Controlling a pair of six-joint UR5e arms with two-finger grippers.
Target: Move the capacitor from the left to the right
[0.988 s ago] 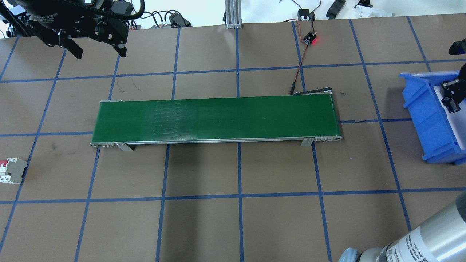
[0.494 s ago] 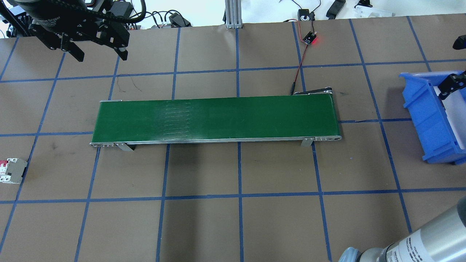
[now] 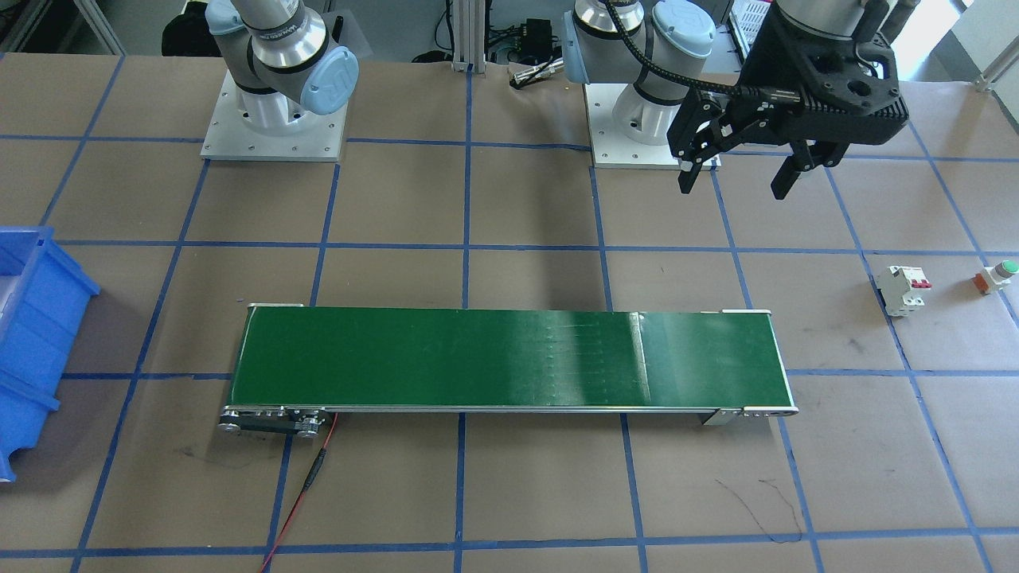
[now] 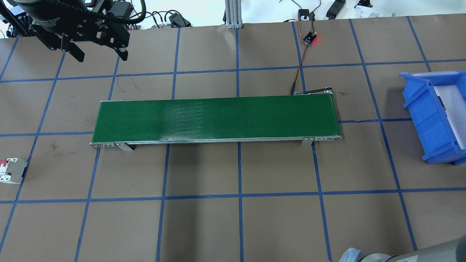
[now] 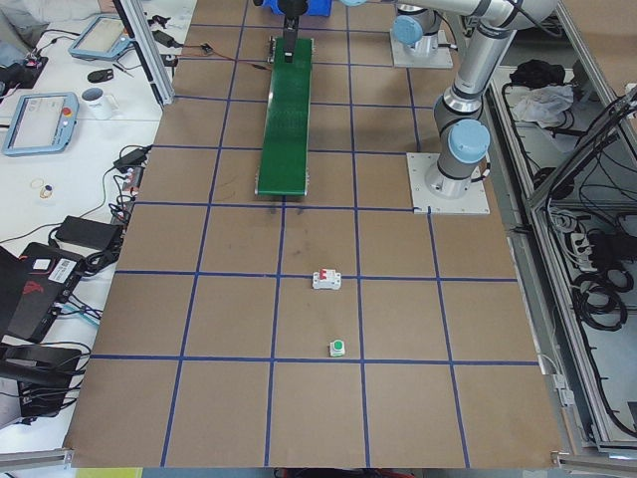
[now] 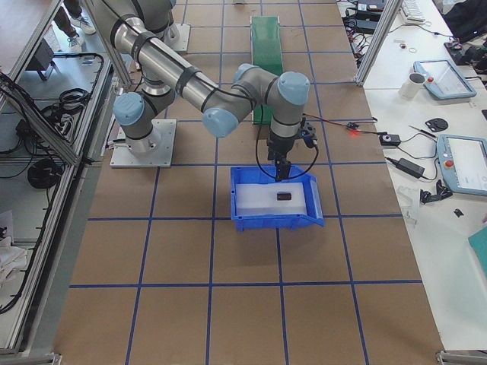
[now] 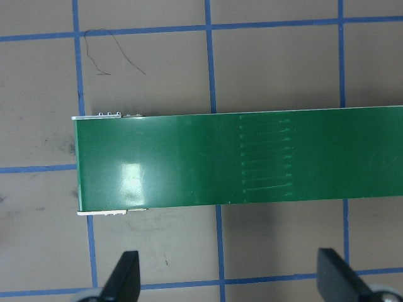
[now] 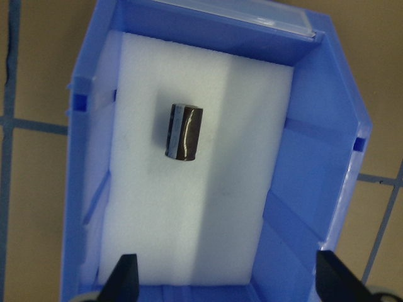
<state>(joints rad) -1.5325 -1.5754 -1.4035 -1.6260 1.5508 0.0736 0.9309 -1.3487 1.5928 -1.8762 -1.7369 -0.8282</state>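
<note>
The capacitor (image 8: 184, 132), a stubby dark cylinder, lies on its side on the white foam inside the blue bin (image 8: 327, 126). It also shows in the exterior right view (image 6: 284, 196). My right gripper (image 8: 228, 270) is open and empty and hangs above the bin (image 6: 274, 220). It is out of the overhead view. My left gripper (image 4: 101, 54) is open and empty, high above the table beyond the left end of the green conveyor (image 4: 218, 118). It also shows in the front view (image 3: 732, 187).
A white circuit breaker (image 3: 903, 290) with a red switch and a small green-capped button (image 3: 995, 277) sit on the table's left end. A sensor board with a red light (image 4: 310, 38) and its wire lie behind the conveyor.
My right gripper has lifted away from the bin and left the overhead view. My left gripper has barely shifted. The marks on the belt have drifted to the right.
</note>
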